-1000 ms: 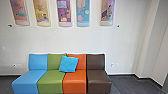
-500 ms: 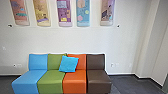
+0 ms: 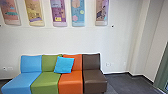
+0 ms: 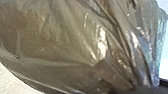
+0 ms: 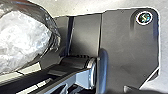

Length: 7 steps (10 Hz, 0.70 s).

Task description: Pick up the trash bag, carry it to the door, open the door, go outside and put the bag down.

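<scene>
The trash bag [image 4: 62,42], by an edge of the robot's plate [image 5: 125,42], looks soft and tearable, best held at its gathered folds [image 4: 133,72], though whether either gripper grasps it I cannot tell

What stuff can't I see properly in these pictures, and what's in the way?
Inside the trash bag, left wrist view: crinkled film hides it.
Tops of the wall panels, head view: cut off by the upper edge.
Part of the orange seat back, head view: behind the blue cushion.
The rest of the green strip, head view: cut off by the right edge.
</scene>
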{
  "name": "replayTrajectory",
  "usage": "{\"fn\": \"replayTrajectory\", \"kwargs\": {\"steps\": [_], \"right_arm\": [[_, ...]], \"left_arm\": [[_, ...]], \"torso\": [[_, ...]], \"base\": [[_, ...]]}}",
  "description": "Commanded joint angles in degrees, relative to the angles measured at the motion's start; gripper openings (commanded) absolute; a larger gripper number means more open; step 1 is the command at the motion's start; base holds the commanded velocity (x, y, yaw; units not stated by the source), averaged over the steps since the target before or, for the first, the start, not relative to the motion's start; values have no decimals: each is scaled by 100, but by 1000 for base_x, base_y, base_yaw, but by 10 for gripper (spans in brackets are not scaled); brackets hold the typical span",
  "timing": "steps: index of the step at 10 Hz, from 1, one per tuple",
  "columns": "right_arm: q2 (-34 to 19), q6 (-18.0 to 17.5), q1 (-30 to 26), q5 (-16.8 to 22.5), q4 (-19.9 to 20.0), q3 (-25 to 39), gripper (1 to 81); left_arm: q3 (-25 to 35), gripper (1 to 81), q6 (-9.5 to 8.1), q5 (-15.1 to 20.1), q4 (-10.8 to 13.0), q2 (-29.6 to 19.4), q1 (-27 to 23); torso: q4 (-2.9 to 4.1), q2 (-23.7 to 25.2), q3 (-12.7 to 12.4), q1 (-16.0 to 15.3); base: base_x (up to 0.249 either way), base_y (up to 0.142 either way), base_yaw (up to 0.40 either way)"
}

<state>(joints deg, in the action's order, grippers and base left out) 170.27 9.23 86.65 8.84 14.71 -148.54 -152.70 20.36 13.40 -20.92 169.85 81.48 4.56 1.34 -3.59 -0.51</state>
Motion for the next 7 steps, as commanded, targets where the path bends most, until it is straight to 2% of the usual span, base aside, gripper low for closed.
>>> {"fn": "replayTrajectory", "kwargs": {"steps": [1,7], "right_arm": [[1,26,-362,364,-4,-16,811],[133,27,-363,364,-48,-182,811]], "left_arm": [[12,10,30,383,9,-21,-400],[12,10,30,383,17,-3,-400]], "torso": [[0,0,0,0],[0,0,-2,0]], "base": [[0,0,-277],[0,0,-317]]}}
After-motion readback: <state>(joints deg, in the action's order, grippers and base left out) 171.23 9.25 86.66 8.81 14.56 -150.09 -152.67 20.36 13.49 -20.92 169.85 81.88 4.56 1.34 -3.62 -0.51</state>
